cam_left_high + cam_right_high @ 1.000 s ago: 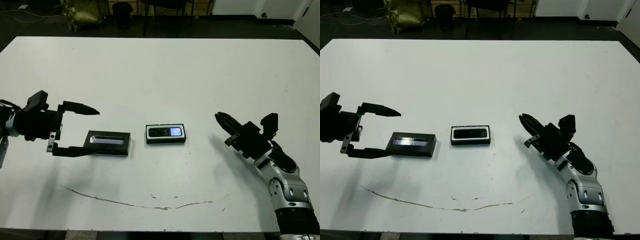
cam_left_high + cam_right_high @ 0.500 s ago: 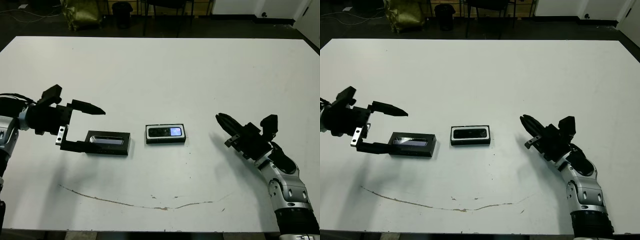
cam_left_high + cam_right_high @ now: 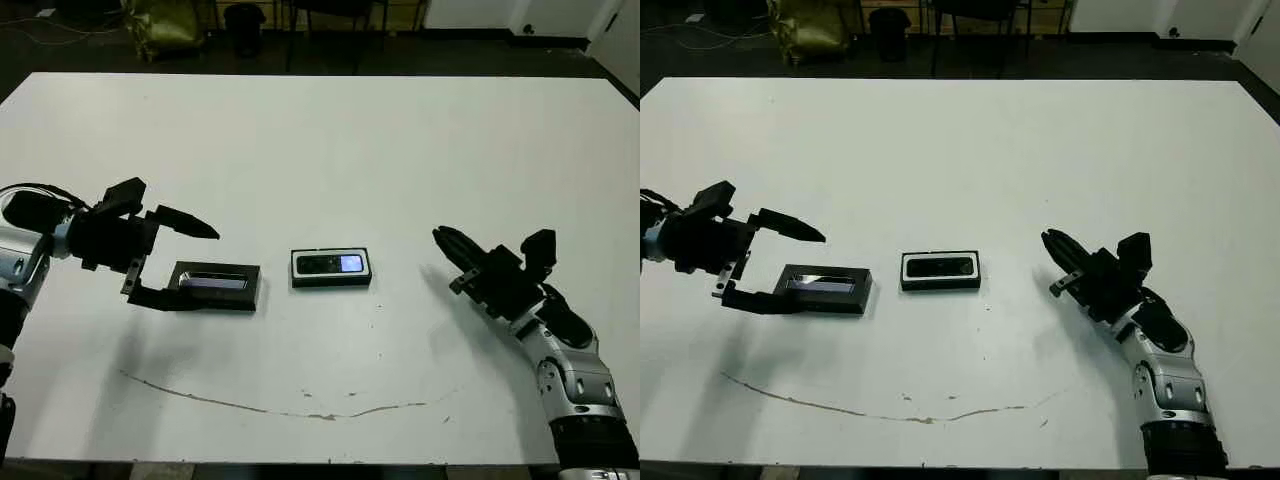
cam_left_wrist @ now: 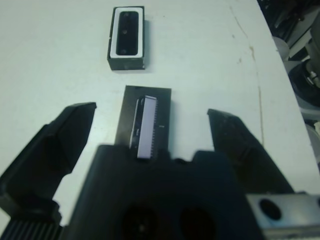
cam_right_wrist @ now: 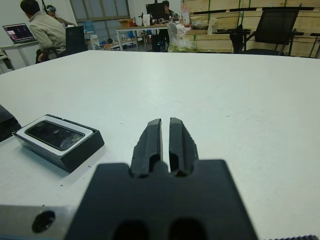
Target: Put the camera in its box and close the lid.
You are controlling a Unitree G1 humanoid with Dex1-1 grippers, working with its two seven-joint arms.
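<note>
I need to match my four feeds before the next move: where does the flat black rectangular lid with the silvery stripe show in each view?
Left eye view: flat black rectangular lid, left of centre, between the open left gripper fingers.
Right eye view: lid, left of centre.
Left wrist view: lid, centre, stripe towards the lens.
Right wrist view: most likely the black corner cut off at the far left edge.
Shared landmark: the white-lined black box holding the camera, beside the lid; also at and.

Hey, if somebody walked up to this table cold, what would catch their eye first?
Probably the left gripper, its black fingers spread wide around the end of the lid with the silvery stripe. Just to that lid's right sits the box with the camera already inside, its glossy black face catching a bluish reflection.
</note>
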